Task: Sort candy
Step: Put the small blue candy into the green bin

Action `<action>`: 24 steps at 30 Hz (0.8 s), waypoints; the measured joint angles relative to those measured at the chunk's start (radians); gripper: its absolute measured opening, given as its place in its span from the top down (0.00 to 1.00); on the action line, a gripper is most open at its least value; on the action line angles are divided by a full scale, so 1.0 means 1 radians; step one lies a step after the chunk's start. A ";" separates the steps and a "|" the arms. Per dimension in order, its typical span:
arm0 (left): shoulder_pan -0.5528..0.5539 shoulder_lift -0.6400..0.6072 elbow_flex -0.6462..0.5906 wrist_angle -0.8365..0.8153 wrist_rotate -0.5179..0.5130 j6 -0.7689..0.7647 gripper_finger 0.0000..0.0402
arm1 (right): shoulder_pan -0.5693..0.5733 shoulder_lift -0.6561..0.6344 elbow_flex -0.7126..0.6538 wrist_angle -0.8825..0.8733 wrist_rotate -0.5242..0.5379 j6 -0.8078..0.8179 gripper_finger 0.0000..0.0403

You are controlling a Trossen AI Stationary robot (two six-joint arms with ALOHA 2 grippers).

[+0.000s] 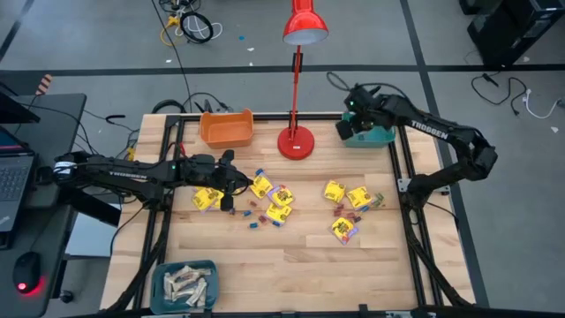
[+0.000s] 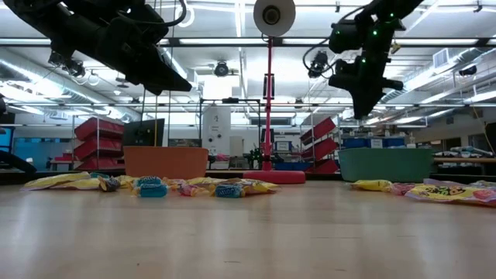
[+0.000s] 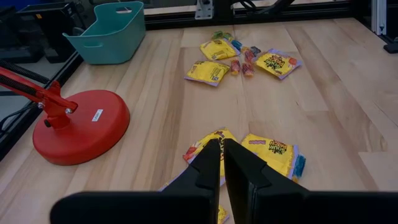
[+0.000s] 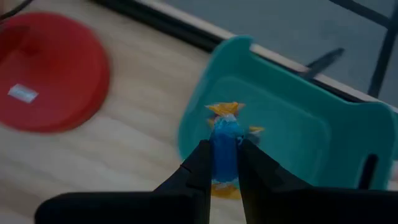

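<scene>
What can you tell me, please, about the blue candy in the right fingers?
The blue candy is a small twist-wrapped sweet with orange-yellow wrapper ends, one above and one below the grip. The right gripper pinches it between both fingers, upright, in the air over the open teal bin. Nothing else touches it.

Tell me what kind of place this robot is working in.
Most likely a robotics lab or workshop. The low view looks past the wooden table to shelving with red storage bins under long ceiling strip lights, and in the high view loose cables lie on the grey floor.
</scene>
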 joint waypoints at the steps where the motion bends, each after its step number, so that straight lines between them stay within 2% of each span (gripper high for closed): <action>1: 0.000 0.000 0.000 0.000 0.000 0.000 0.94 | -0.019 0.000 0.000 0.000 0.000 0.000 0.87; 10: 0.000 0.000 0.000 0.000 0.000 0.000 0.94 | -0.131 0.000 -0.001 0.019 0.000 -0.015 0.87; 24: 0.000 0.000 0.000 0.000 0.000 0.001 0.94 | -0.134 0.000 -0.002 0.058 -0.001 -0.010 0.87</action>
